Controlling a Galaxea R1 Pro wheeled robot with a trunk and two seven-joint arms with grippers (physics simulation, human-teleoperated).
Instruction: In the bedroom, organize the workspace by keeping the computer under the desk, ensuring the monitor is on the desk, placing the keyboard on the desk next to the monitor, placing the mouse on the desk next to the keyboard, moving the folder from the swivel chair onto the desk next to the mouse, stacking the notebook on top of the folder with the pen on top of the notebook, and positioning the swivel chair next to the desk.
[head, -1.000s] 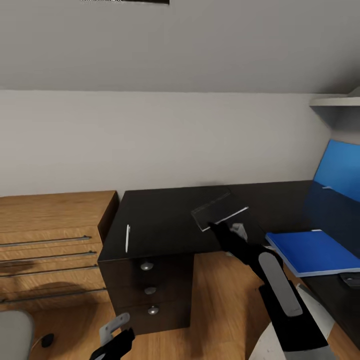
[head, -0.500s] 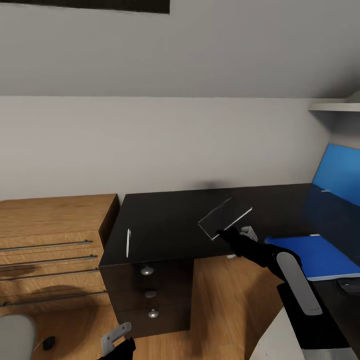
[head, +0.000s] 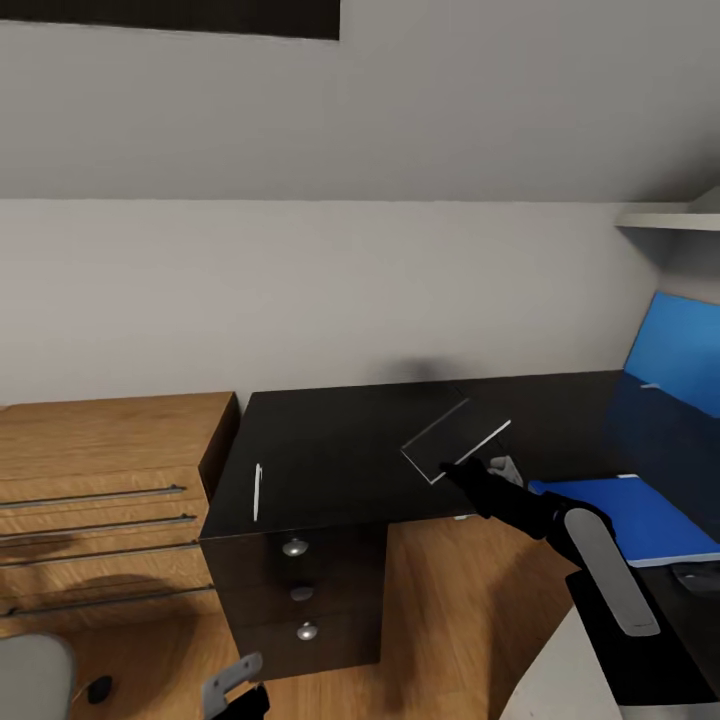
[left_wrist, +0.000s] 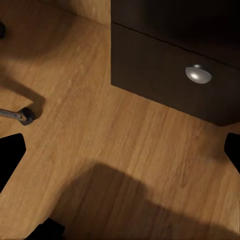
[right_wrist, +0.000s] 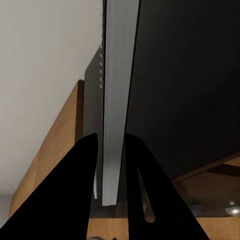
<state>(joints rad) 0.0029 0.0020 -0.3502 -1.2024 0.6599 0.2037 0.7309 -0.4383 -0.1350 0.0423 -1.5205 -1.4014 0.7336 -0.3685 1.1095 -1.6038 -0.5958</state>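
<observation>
Tightly, right gripper (right_wrist: 112, 165) fingers (right_wrist: 82, 185) pinch the notebook (head: 455, 439).

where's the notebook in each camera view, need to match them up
Head view: the notebook is at centre-right, tilted above the desk, pinched by the right gripper.
Right wrist view: seen edge-on, a pale strip between the two black fingers.
Left wrist view: floor and a desk drawer instead.
Shared landmark: the black desk with silver drawer knobs.

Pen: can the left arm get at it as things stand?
Probably yes. The pen lies bare near the desk edge on the left side; the left gripper hangs low, empty, nothing between them.
</observation>
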